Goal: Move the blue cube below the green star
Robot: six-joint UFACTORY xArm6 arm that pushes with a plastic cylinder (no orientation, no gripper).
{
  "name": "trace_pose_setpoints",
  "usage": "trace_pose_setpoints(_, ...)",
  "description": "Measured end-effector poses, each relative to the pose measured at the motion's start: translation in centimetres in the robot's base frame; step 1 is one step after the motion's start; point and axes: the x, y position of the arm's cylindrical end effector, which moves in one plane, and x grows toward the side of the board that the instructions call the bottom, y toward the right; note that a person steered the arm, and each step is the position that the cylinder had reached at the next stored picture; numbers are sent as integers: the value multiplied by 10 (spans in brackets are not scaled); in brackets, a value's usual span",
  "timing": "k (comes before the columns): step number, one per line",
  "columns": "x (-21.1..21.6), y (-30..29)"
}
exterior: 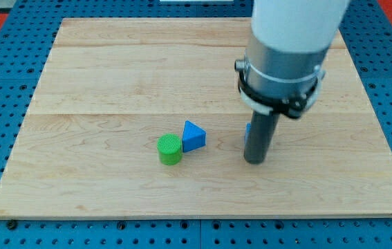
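My tip rests on the wooden board right of the middle. The blue cube is almost wholly hidden behind the rod; only a thin blue sliver shows at the rod's left edge, just above the tip. The green star is hidden behind the arm's body at the view's upper right.
A blue triangular block and a green cylinder sit touching each other, left of the tip with a gap between. The arm's wide body covers the board's upper right, where other blocks stood in the earlier frames.
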Motion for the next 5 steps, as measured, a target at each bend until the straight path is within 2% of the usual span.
trace_pose_setpoints(1, -38, 0)
trace_pose_setpoints(2, -14, 10)
trace_pose_setpoints(3, -25, -73)
trace_pose_setpoints(4, -74, -89)
trace_pose_setpoints(5, -80, -51)
